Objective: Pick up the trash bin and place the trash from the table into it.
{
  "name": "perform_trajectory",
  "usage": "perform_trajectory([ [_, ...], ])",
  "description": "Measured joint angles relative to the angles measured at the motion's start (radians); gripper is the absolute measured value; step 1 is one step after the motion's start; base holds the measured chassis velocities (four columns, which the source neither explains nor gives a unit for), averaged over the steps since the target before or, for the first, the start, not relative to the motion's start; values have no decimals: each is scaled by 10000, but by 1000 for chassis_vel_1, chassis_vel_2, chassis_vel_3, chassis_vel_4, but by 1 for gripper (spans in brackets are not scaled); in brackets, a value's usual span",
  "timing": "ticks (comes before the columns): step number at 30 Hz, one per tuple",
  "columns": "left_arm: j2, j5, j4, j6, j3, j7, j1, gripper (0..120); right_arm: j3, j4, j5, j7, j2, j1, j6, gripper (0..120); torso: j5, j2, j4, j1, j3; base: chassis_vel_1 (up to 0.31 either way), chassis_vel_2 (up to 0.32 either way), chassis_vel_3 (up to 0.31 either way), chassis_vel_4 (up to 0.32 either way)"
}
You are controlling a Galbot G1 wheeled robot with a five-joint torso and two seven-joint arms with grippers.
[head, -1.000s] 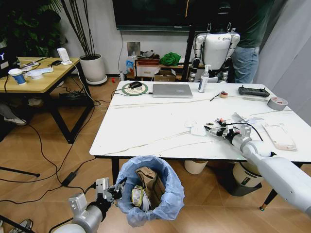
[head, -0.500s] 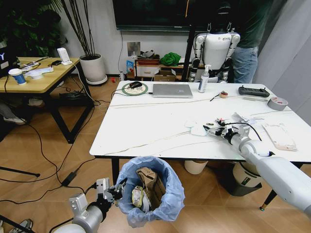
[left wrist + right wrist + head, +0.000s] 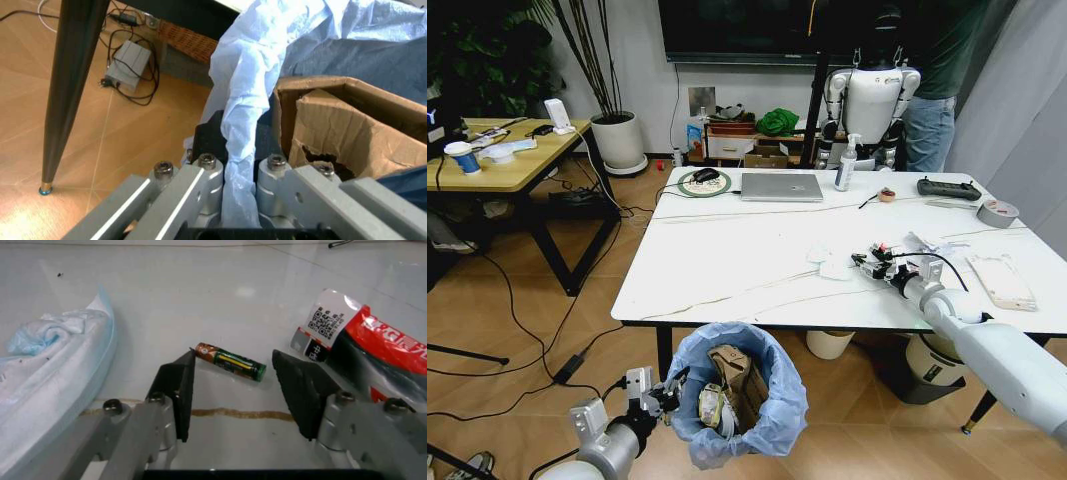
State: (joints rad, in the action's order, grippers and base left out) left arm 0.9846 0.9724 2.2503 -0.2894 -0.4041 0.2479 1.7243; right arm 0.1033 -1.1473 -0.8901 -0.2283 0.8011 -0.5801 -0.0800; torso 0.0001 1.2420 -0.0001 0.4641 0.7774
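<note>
From my station I find almost nothing legible. The red snack wrapper (image 3: 373, 347) on the worktop (image 3: 200, 300) carries a QR code on its white end and white lettering along its red part, too partial to read. The battery's (image 3: 231, 362) label print is unreadable.

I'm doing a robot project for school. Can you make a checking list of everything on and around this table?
Surface: white veined table, mostly bare.
Job's things: blue-bagged round trash bin below the table edge, brown cardboard inside; small green battery, red wrapper and white face mask on the table.
Clutter: silver laptop, grey tape roll.
Grippers: left gripper fingers clamp the bag rim; right gripper open around the battery.
Cables: black cables on the floor.
Surroundings: light-wood desk.
</note>
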Motion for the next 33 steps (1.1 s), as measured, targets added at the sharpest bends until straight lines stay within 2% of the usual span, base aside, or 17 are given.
perform_trajectory([
  [5, -10, 6, 0, 0, -21, 0, 12, 2, 21, -41, 36, -16, -27, -31, -3, 20, -1, 0, 1, 0, 0, 0, 0, 0, 0],
  [7, -16, 6, 0, 0, -30, 0, 12, 2, 21, -52, 46, -19, -38, -45, -4, 19, -1, 0, 1, 0, 0, 0, 0, 0, 0],
  [11, -32, 10, -4, 0, -23, 0, -9, 2, -1, -296, 74, -42, -147, -183, -5, 1, -1, 0, 0, 0, 0, 0, 0, 0, 0],
  [22, -32, 21, -9, 0, 34, 13, -48, 2, -50, -1093, -6, -49, -328, -382, -6, 0, 7, -4, 1, 3, 3, 0, 0, 0, 0],
  [26, -72, 23, -8, 0, 76, 13, -72, 2, -154, -2716, -518, -29, -833, -510, 66, 0, -6, -3, 3, 3, 2, 0, 0, 0, 0],
  [27, -72, 23, -8, 0, 76, 13, -72, 2, -154, -2716, -518, -29, -833, -510, 66, 0, -6, -3, 3, 3, 2, 0, 0, 0, 0],
  [33, -163, 44, -6, 0, 118, 7, -124, 2, -180, -6101, -1260, -242, -1988, -888, 357, 0, -6, -3, 3, 2, 1, 0, 0, 0, 0],
])
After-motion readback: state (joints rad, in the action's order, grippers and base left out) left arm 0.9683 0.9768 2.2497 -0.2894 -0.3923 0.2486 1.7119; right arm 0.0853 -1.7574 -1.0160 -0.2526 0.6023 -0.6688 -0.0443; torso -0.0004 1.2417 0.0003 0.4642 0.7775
